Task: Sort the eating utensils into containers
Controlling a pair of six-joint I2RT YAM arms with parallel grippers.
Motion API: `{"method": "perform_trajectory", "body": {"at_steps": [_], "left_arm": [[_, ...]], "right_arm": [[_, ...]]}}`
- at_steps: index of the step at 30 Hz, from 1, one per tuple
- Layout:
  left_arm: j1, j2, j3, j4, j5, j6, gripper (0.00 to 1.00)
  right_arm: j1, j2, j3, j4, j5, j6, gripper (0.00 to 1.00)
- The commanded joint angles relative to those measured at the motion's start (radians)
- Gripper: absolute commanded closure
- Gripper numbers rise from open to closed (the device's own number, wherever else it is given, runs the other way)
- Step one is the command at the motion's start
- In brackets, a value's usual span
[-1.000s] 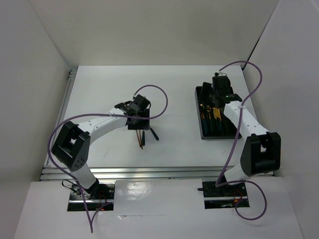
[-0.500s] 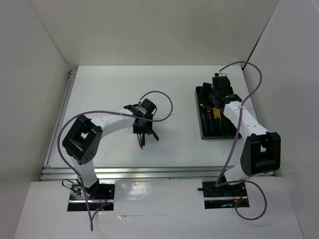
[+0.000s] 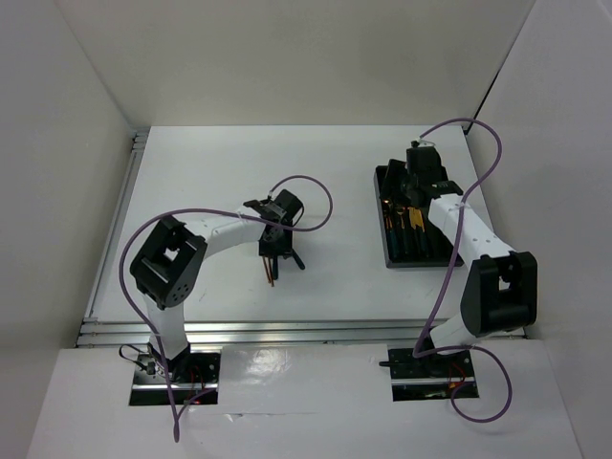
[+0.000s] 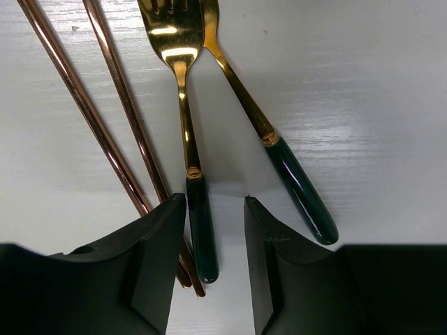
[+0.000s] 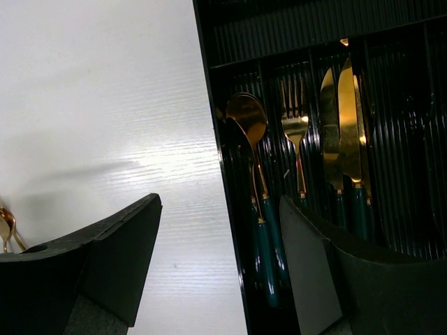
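Note:
In the left wrist view a fork (image 4: 183,105) with a gold head and dark teal handle lies on the white table. Its handle sits between the fingers of my open left gripper (image 4: 214,202), nearer the left finger, not clamped. A second teal-handled utensil (image 4: 300,188) lies just right of it, its head cut off by the frame. Two brown chopsticks (image 4: 91,112) lie on the left, their ends under the left finger. From above, this gripper (image 3: 273,244) stands over the pile. My right gripper (image 5: 220,202) is open and empty above the left rim of the black tray (image 5: 293,31).
The tray (image 3: 380,220) lies at the right of the table with my right gripper (image 3: 413,196) over it. It holds two spoons (image 5: 244,115), a fork (image 5: 295,125) and two knives (image 5: 346,118) in separate long compartments. White walls enclose the table.
My left arm has folded in, its elbow moving right, and its gripper has come down over the utensils in the middle of the table. The right arm has not moved.

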Motion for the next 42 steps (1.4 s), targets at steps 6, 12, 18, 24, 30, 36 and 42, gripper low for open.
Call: {"method": "perform_trajectory", "body": {"at_steps": [6, 12, 18, 24, 30, 36, 42], "left_arm": [[-0.003, 0.035, 0.049, -0.025, -0.02, -0.029, 0.48], [-0.003, 0.046, 0.049, -0.036, -0.029, -0.038, 0.53], [-0.003, 0.064, 0.049, -0.045, -0.029, -0.047, 0.67], [-0.003, 0.064, 0.029, -0.036, -0.02, -0.047, 0.82], [-0.003, 0.021, 0.064, -0.106, -0.08, -0.057, 0.83], [-0.003, -0.091, 0.153, -0.165, -0.146, -0.033, 0.83], [-0.003, -0.177, 0.208, -0.09, -0.034, -0.012, 0.83]], "right_arm": [[-0.005, 0.017, 0.004, 0.039, 0.028, 0.003, 0.25], [-0.005, 0.026, 0.004, 0.039, 0.028, 0.003, 0.25], [-0.005, 0.026, 0.004, 0.039, 0.037, 0.003, 0.25], [-0.005, 0.017, 0.004, 0.039, 0.037, 0.013, 0.25], [-0.005, 0.007, 0.014, 0.029, 0.071, 0.031, 0.25], [-0.038, -0.026, 0.033, -0.007, 0.137, 0.103, 0.25], [-0.062, -0.124, -0.002, -0.037, 0.235, 0.209, 0.22]]}}
